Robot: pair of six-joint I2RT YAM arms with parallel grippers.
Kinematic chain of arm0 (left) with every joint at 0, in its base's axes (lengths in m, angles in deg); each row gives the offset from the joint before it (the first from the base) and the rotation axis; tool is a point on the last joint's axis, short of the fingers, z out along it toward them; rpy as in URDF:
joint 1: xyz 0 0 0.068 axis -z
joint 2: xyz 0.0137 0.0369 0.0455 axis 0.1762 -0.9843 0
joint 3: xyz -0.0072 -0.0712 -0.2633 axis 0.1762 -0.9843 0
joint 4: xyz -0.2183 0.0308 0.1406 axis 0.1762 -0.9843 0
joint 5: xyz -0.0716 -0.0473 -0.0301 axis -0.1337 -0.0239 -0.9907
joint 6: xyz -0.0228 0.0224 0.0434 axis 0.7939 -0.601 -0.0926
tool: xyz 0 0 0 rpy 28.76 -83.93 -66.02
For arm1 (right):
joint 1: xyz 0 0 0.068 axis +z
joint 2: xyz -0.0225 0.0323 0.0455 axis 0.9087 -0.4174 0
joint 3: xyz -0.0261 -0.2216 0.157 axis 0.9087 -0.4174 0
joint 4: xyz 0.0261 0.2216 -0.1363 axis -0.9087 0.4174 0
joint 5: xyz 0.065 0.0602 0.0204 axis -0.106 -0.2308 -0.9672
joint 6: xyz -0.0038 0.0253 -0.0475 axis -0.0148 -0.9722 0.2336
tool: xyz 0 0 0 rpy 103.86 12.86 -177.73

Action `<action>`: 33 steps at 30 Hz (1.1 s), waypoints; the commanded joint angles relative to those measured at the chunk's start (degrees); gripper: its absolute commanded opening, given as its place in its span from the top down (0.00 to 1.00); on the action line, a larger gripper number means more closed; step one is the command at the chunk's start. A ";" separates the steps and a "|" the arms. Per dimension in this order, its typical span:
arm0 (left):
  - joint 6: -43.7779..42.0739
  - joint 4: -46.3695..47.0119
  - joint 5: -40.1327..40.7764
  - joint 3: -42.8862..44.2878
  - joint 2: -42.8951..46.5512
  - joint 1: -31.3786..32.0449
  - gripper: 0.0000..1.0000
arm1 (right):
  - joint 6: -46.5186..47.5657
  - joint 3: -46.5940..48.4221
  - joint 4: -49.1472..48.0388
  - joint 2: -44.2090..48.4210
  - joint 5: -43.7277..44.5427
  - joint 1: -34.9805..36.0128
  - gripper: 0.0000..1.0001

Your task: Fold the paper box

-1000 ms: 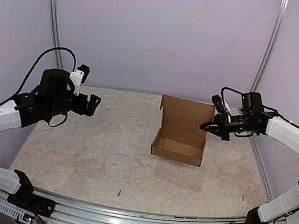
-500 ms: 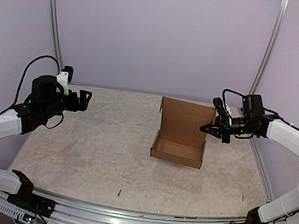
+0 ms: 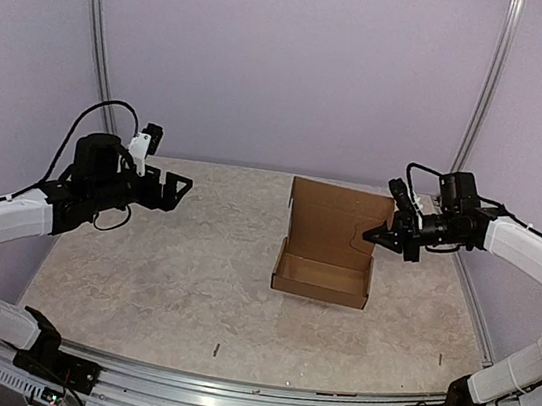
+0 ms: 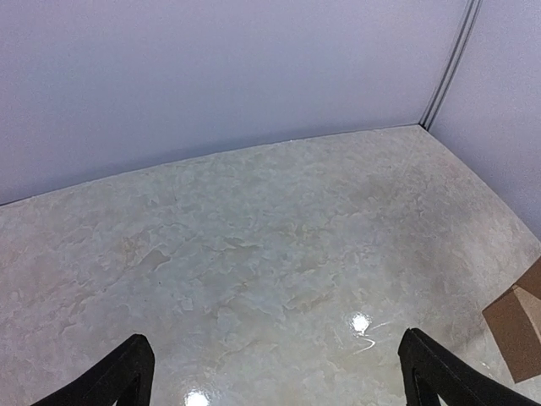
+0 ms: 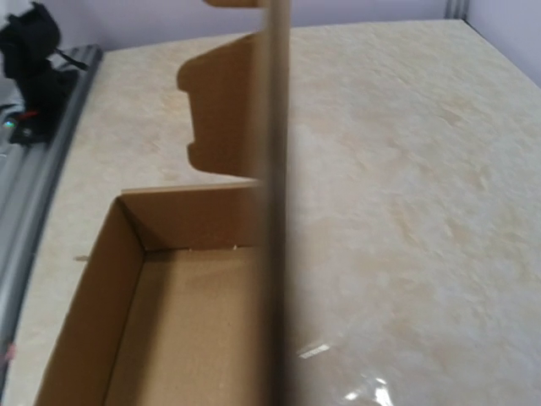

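Note:
The paper box [image 3: 321, 276] stands right of the table's middle as a shallow brown tray with its lid [image 3: 335, 217] upright behind it. My right gripper [image 3: 375, 236] is shut at the lid's right edge. The right wrist view shows that lid edge-on [image 5: 275, 211] straight ahead, the tray's inside [image 5: 186, 330] to its left and a rounded tab [image 5: 220, 101] beyond; its own fingers stay out of sight. My left gripper [image 3: 177, 190] hangs open over the far left of the table, well apart from the box. A corner of the box [image 4: 520, 330] shows beyond its right fingertip [image 4: 431, 372].
Lilac walls with metal posts [image 3: 97, 37] close in the back and sides. A metal rail [image 3: 244, 396] runs along the near edge. A small dark speck [image 3: 216, 349] lies on the marbled tabletop [image 3: 169, 280]. A black arm base [image 5: 34, 68] sits by the rail.
My left arm pulled back to the left, then swung right again with its gripper open throughout. The right gripper and the box's lid have hardly moved.

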 commanded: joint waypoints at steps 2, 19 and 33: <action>-0.43 0.28 -0.71 2.99 -1.80 4.18 0.01 | 3.16 0.46 5.74 0.32 -6.56 -0.07 1.00; -5.79 26.31 2.56 -2.70 -7.94 20.35 0.01 | 14.27 4.41 18.14 -1.97 -12.91 0.69 0.97; -12.76 15.74 -30.12 5.97 -17.50 22.38 0.40 | 14.60 5.69 19.88 -2.45 -12.23 3.21 0.97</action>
